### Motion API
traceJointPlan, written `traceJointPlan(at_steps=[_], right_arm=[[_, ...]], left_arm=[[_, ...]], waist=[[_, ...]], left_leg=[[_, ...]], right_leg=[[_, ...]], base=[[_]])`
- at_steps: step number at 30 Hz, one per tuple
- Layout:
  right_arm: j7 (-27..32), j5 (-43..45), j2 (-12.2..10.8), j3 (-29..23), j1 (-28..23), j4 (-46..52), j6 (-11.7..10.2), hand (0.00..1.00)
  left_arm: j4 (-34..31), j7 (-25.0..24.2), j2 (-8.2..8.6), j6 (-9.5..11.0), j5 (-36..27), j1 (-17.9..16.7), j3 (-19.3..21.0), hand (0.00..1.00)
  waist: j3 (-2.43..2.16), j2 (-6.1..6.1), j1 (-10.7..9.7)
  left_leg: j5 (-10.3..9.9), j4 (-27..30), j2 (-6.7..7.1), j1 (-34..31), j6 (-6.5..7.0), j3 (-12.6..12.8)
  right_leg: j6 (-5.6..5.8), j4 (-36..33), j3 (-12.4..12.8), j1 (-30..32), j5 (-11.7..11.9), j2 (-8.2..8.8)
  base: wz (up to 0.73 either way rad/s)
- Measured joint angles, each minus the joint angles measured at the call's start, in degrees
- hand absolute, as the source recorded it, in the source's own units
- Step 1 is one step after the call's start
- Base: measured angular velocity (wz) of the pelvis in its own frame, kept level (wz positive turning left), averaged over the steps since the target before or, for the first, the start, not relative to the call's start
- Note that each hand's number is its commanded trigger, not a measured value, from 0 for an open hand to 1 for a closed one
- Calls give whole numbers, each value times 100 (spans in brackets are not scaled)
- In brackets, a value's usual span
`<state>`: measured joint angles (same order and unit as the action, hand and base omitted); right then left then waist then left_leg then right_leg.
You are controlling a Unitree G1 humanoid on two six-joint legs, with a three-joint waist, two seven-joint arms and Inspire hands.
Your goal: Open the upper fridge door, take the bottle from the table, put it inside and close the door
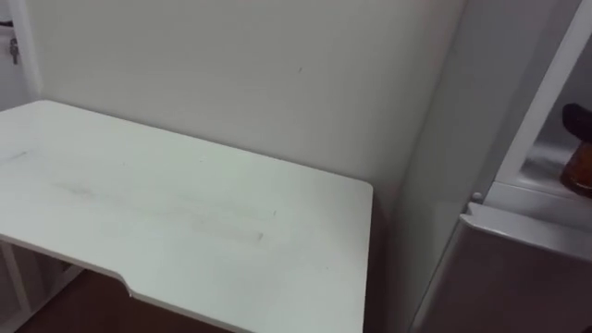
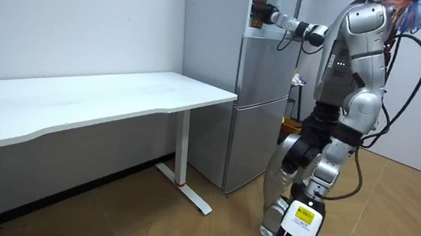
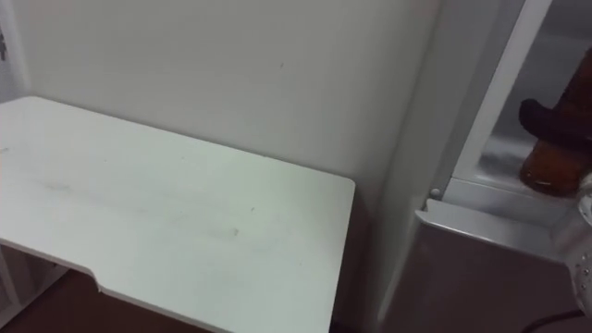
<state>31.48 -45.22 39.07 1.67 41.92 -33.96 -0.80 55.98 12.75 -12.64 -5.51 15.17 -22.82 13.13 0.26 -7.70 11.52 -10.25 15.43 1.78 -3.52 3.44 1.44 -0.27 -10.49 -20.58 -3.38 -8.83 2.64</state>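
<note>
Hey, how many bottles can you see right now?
1. The bottle is next to the robot's right hand, at the open upper compartment of the fridge, beside the white table. Others may be hidden deeper inside the fridge.
</note>
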Motion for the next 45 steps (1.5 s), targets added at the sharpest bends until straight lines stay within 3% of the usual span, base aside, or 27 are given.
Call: traceJointPlan(at_steps=[11,17,25,34,40,45], right_arm=[[-556,11,0,165,0,-536,-83,0],[-862,32,0,213,-1,-544,-109,0],[-1153,36,-1,225,-9,-571,-124,0],[-979,41,-1,213,-17,-428,-128,0],[-680,50,-1,169,-51,376,-224,0],[-635,86,-12,125,-270,786,-307,0]], left_arm=[[-34,-103,-10,89,7,29,-6,0],[-32,-114,-17,119,7,27,-58,0],[-74,-190,-20,128,10,79,-126,0],[-141,-197,-20,144,8,92,-110,0],[-74,-77,-2,209,4,111,-88,0],[-38,-41,72,221,-4,199,-107,0]], waist=[[-3,-38,110],[5,-84,23],[39,-44,-24],[-5,-50,-87],[-39,80,-197],[-31,98,-215]], left_leg=[[27,-18,-3,9,18,29],[30,-71,-8,27,9,28],[21,-108,-12,124,11,69],[22,-131,-11,166,13,104],[24,-238,-16,257,12,175],[27,-368,-49,436,4,325]], right_leg=[[-61,94,27,-38,16,-56],[-70,177,37,-72,20,-65],[-70,179,61,-140,24,-62],[-65,198,150,-133,27,-55],[-63,187,240,-155,28,-77],[-64,179,334,-226,29,-63]], base=[[0],[0],[-1],[0],[-7],[-15]])
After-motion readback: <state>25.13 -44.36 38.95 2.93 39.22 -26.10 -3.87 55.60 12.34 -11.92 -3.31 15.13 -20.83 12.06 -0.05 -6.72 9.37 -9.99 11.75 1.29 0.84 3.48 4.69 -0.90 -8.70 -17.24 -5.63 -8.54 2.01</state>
